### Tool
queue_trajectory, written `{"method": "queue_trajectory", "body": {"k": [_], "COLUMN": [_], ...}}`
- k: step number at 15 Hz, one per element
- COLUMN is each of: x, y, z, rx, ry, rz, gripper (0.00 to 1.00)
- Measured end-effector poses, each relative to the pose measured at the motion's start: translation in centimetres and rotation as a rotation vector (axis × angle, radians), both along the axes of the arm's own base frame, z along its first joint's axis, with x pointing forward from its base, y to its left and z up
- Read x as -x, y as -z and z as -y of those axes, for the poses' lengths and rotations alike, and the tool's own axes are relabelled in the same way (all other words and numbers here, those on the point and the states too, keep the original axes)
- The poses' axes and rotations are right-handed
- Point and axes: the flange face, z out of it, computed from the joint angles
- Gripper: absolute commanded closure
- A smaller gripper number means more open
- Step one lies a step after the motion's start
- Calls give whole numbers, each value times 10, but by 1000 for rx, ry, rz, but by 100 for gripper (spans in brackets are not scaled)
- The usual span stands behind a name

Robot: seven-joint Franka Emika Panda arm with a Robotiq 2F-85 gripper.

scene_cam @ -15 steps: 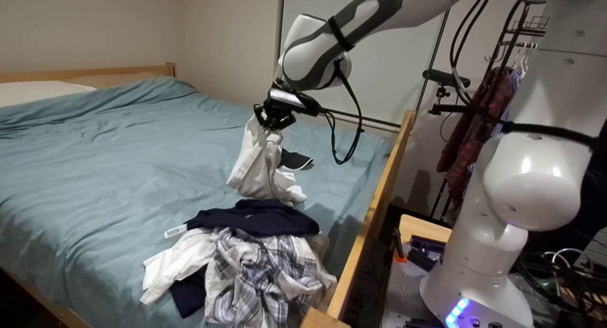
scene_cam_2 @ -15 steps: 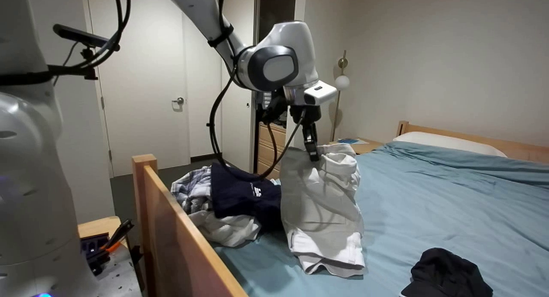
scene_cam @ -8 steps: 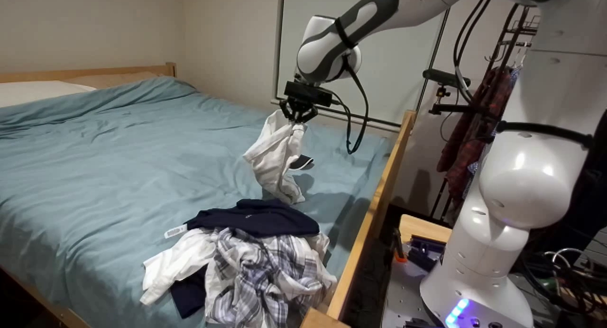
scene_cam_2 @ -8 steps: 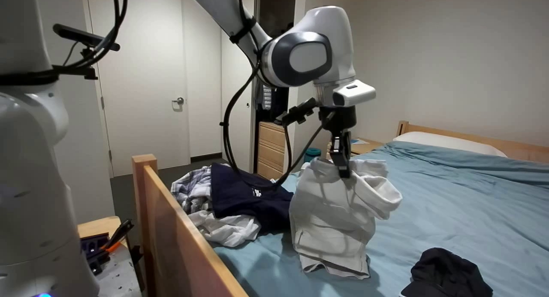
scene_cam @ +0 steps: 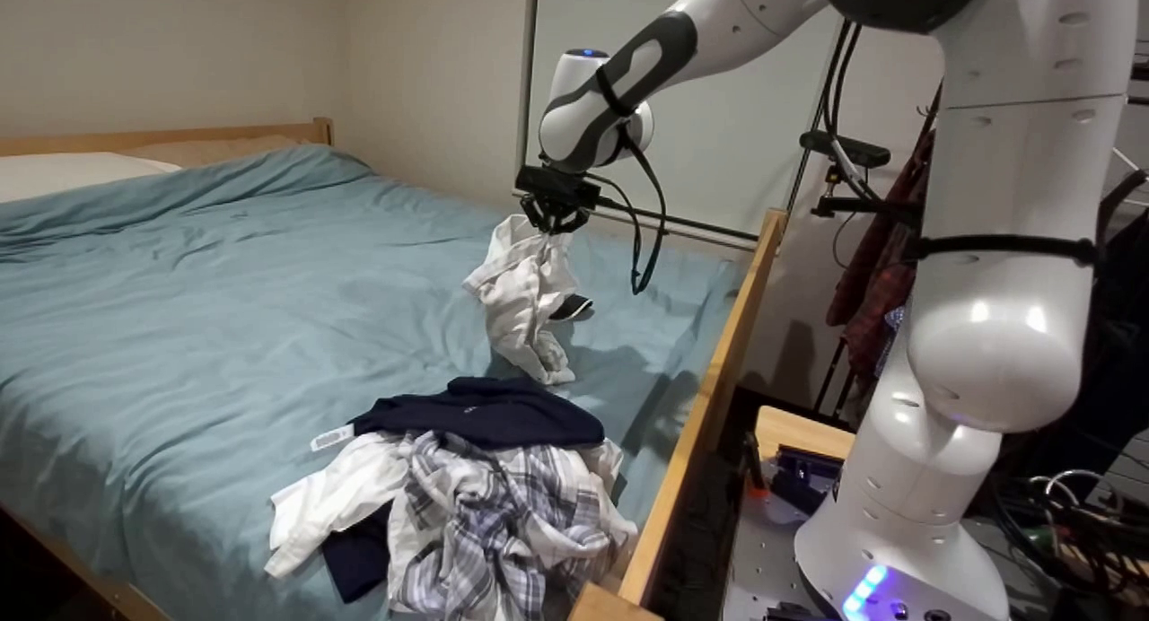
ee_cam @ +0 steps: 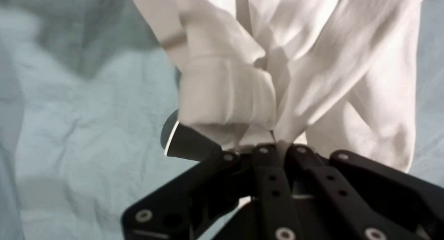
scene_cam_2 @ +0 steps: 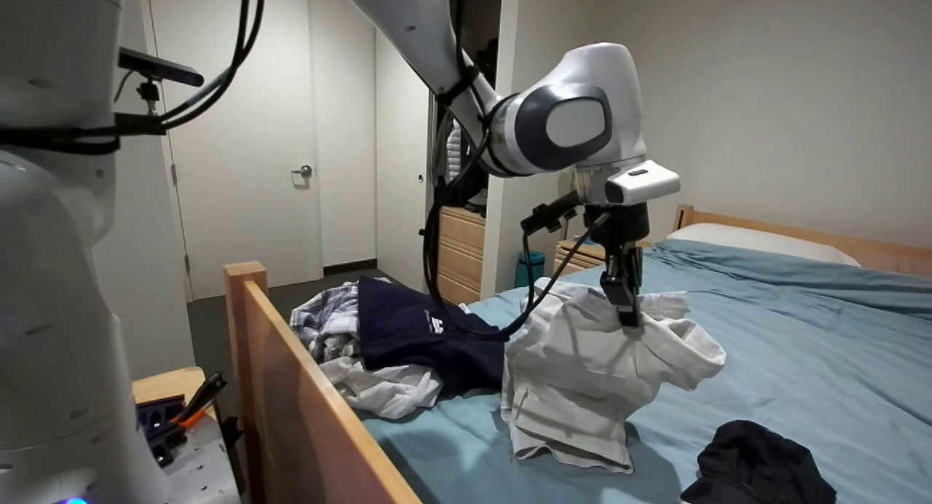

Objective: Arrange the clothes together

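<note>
A white garment (scene_cam: pixel 525 302) hangs from my gripper (scene_cam: pixel 552 230) over the bed, seen in both exterior views. In an exterior view the garment (scene_cam_2: pixel 575 373) sags and folds, its lower end at the bed. In the wrist view the fingers are closed on a pinch of the white cloth (ee_cam: pixel 225 91). A clothes pile lies beside it: a navy garment (scene_cam: pixel 485 415) on top, a grey-and-white plaid shirt (scene_cam: pixel 503 513) and white cloth (scene_cam: pixel 346 491) below. A black cap (scene_cam_2: pixel 761 464) lies apart on the bed; the garment partly hides it in the wrist view (ee_cam: pixel 190 143).
The bed has a blue-green cover (scene_cam: pixel 224 316). A wooden bed rail (scene_cam_2: pixel 320 387) stands between the robot base and the clothes. A black cable loop (scene_cam_2: pixel 429 271) hangs from the arm near the pile. A small side table (scene_cam: pixel 803 432) stands by the base.
My gripper has carried the white garment away from the pile and lowered somewhat in the last half second. The garment now sags more. The pile and the cap have not moved.
</note>
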Motion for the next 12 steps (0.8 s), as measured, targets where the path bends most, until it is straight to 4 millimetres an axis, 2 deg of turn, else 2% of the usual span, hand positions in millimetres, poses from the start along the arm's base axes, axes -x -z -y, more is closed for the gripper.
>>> {"method": "queue_trajectory", "body": {"k": [3, 7, 8, 9, 11, 12], "x": [-25, -50, -54, -59, -65, -66], "y": [7, 16, 18, 20, 24, 26], "z": [-28, -79, -90, -98, -108, -110], "rx": [-5, -42, -49, -52, -56, -58], "ry": [-48, -123, -141, -155, -173, -179], "rz": [1, 7, 8, 7, 5, 4], "gripper": [95, 95, 89, 67, 63, 58]}}
